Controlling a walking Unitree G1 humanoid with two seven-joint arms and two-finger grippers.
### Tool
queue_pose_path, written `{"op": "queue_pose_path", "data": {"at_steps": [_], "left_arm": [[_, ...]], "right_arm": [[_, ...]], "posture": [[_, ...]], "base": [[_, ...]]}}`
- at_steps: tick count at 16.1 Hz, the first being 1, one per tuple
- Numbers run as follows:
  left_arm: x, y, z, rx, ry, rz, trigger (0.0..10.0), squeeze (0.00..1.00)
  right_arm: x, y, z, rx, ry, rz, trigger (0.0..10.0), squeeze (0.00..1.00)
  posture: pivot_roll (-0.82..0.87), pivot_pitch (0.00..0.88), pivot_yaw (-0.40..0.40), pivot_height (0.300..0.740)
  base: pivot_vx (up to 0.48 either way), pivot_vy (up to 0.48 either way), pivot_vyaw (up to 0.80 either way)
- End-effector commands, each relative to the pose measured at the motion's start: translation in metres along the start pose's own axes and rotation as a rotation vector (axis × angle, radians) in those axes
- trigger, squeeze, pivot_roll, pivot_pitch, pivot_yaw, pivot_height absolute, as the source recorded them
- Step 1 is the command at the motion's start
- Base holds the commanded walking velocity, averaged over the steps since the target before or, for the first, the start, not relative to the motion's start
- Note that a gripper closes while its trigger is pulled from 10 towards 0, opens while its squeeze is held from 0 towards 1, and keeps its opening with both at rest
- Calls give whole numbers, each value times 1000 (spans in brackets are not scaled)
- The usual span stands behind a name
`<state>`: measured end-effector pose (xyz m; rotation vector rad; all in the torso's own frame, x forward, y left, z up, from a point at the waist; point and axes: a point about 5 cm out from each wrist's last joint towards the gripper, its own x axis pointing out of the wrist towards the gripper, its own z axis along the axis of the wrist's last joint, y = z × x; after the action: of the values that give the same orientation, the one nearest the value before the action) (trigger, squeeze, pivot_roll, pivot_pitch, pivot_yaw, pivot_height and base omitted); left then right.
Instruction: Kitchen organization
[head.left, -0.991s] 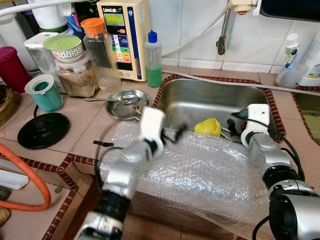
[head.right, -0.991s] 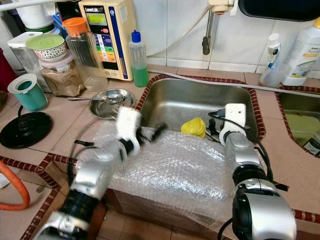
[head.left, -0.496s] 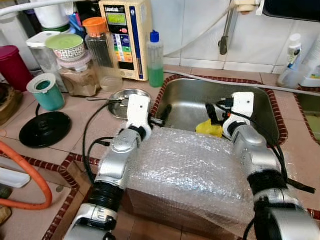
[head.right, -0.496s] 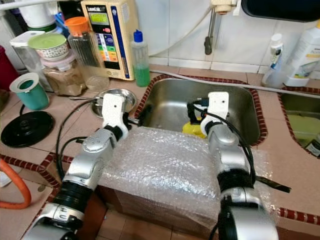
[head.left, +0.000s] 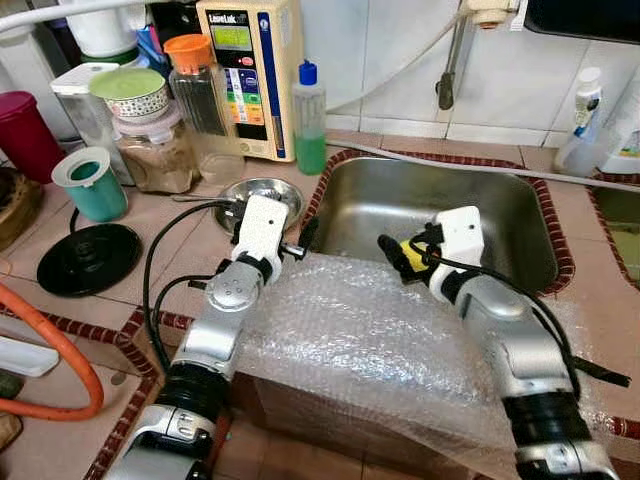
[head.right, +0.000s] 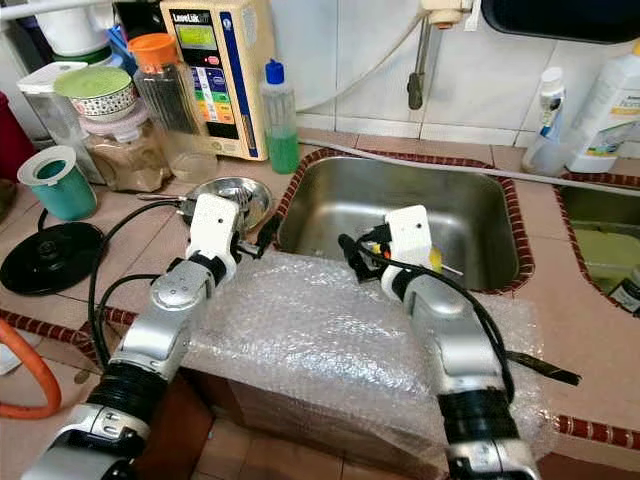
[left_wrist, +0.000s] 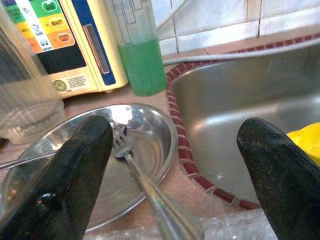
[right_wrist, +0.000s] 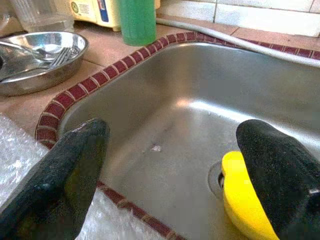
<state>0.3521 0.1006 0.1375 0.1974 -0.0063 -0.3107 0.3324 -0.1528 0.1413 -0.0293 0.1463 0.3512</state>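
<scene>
A sheet of bubble wrap (head.left: 380, 340) covers a box at the front of the steel sink (head.left: 400, 200). My left gripper (head.left: 300, 240) hovers open at the wrap's far left corner, beside the sink rim. It faces a steel plate (left_wrist: 150, 135) that holds a fork (left_wrist: 137, 172). My right gripper (head.left: 400, 252) is open over the wrap's far edge and points into the sink. A yellow thing (right_wrist: 245, 200) lies by the drain, close to one of its fingers. Neither gripper holds anything.
A green soap bottle (head.left: 308, 120), a cream water unit (head.left: 250, 70) and jars (head.left: 150, 140) stand behind the plate. A teal cup (head.left: 88, 185), a black lid (head.left: 85, 258) and an orange hose (head.left: 60, 370) are at the left. A tap (head.left: 450, 70) hangs over the sink.
My right gripper swung from the sink's right side leftward to the wrap's far edge near the yellow thing. My left gripper drew back left toward the plate.
</scene>
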Motion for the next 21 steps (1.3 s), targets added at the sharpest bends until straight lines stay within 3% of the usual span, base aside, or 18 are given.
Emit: {"op": "queue_pose_path", "data": {"at_steps": [1,3,6,7,15,16,17,18,19,21], "left_arm": [[-2,2,-6,38,15,2,10000,0],[-3,3,-13,67,38,-7,10000,0],[-4,4,-18,59,53,-3,10000,0],[-4,3,-21,16,67,7,10000,0],[-1,4,-26,3,95,18,10000,0],[-1,5,-27,5,99,24,9059,0],[-1,6,-28,4,99,24,9059,0],[-1,6,-28,1,98,24,2549,0],[-1,6,-28,-12,100,26,0,0],[0,6,-28,-26,99,25,0,0]], "right_arm": [[-3,6,4,5,-1,38,10000,0],[-11,14,6,-12,27,114,10000,0],[-16,15,5,-25,50,123,10000,0],[-17,15,5,-28,57,117,10000,0],[-22,21,9,-39,77,155,10000,0],[-22,21,9,-41,78,155,10000,0],[-22,21,9,-41,80,153,10000,0],[-22,20,9,-41,82,151,10000,0],[-22,20,9,-41,82,151,10000,0],[-22,20,10,-41,83,155,10000,0]], "posture": [[-65,0,74,740],[-68,0,76,740],[-72,0,77,740],[-72,0,77,740],[-80,0,75,740],[-80,0,75,740],[-80,0,75,740],[-80,0,74,740],[-80,0,74,740],[-79,0,72,740]], "base": [[0,0,0],[0,0,0],[0,0,0],[0,0,0],[0,0,0],[0,0,0],[0,0,0],[0,0,0],[0,0,0],[0,0,0]]}}
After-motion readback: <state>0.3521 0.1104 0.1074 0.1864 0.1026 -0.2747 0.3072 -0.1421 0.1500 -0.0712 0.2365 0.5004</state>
